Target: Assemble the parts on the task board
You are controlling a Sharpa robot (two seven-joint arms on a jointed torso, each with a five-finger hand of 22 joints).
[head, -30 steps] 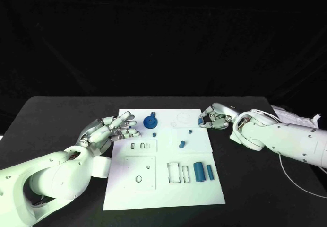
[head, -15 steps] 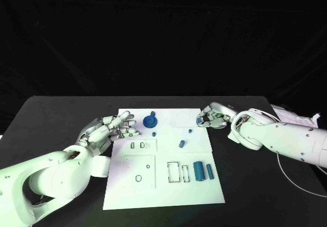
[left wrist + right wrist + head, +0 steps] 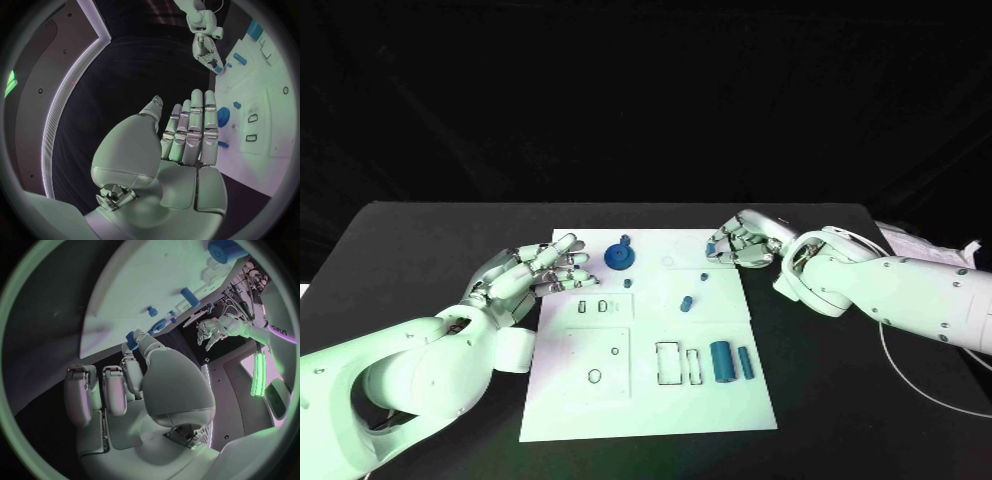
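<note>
The white task board (image 3: 646,400) lies in the middle of the black table. My right hand (image 3: 747,243) hovers at the board's far right corner and pinches a small blue part (image 3: 713,247), also seen as the blue part (image 3: 132,336) at its fingertips. My left hand (image 3: 535,273) hangs open with fingers spread over the board's left edge, beside a round blue disc (image 3: 619,260). Loose on the board are a small blue peg (image 3: 627,284), a tiny blue piece (image 3: 704,276), a short blue pin (image 3: 685,304), a thick blue cylinder (image 3: 721,362) and a thin blue rod (image 3: 744,363).
Rectangular recesses (image 3: 678,365) and small slots (image 3: 593,307) are cut in the board. White papers (image 3: 917,245) lie at the table's right edge, and a white cable (image 3: 894,350) runs along my right arm.
My right hand has shifted a little to the left and farther back along the board's far edge, carrying the small blue part. My left hand has hardly moved.
</note>
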